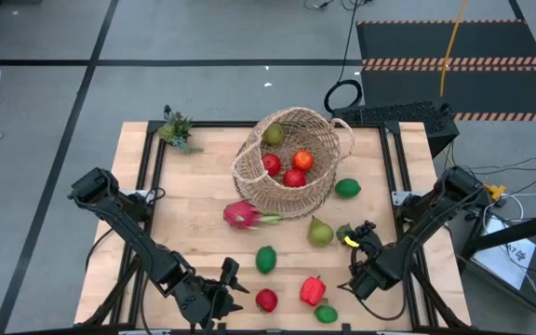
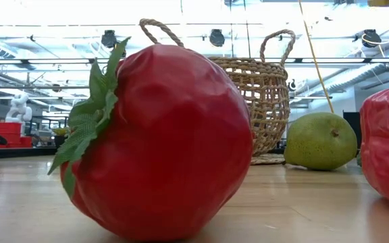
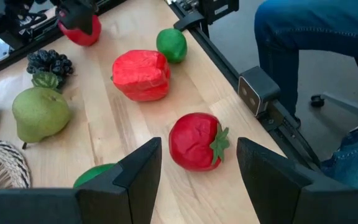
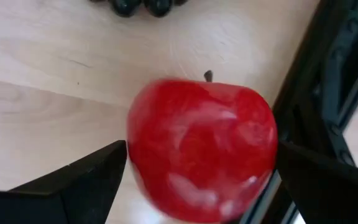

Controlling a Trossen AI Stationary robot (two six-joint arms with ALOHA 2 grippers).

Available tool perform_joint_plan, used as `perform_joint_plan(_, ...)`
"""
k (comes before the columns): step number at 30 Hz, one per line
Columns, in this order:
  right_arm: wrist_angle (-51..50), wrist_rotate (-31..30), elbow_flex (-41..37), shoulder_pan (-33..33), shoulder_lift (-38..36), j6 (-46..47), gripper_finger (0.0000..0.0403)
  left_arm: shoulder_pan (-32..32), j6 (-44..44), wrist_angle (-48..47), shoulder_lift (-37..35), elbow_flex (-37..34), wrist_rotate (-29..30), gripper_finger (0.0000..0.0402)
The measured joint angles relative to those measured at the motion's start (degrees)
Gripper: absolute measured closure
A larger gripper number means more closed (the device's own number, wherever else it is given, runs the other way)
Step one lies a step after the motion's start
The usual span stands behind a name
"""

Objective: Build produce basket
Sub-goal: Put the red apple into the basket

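Observation:
The woven basket [image 1: 291, 158] stands at the table's far middle with a pear, a tomato and two red apples inside. Loose produce lies in front of it: a dragonfruit [image 1: 242, 215], a pear [image 1: 320, 232], grapes [image 3: 50, 62], limes [image 1: 266, 259], a red pepper [image 1: 312, 290] and a tomato [image 1: 266, 300]. My right gripper [image 4: 201, 155] points down, open, with a finger on either side of a red apple [image 4: 204, 149] resting on the table near its right edge. My left gripper [image 3: 199, 149] hovers open near the front edge, and the tomato [image 3: 194, 142] lies just beyond its fingertips.
A small green spiky plant [image 1: 177, 130] sits at the far left corner. Dark metal rails [image 3: 253, 93] border the table's edges. A person in jeans [image 3: 316, 37] sits close to the table's near edge. Bare wood lies left of the basket.

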State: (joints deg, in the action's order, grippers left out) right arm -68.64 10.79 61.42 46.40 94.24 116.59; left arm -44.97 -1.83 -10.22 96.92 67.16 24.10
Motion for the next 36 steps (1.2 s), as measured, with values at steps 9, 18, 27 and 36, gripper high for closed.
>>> perform_joint_plan(9, 4.84, 0.39, -3.19, -1.16, -0.07, -2.53, 0.0006, 0.00, 0.07, -0.09, 0.00, -0.02, 0.00, 0.0192)
perform_joint_plan(18, 5.33, -1.22, -3.19, -1.43, -2.39, -3.94, 0.0012, 0.00, 0.28, -0.17, 0.00, -0.02, 0.01, 0.0192)
perform_joint_plan(27, 9.71, -15.32, -3.19, -1.38, -8.18, -5.39, 0.0012, 0.00, 0.28, -0.26, 0.00, -0.02, 0.02, 0.0192)
perform_joint_plan(36, 22.95, -36.15, -3.19, -1.34, -10.97, -16.13, 0.0012, 0.00, 0.35, -0.34, 0.00, -0.02, 0.02, 0.0192)
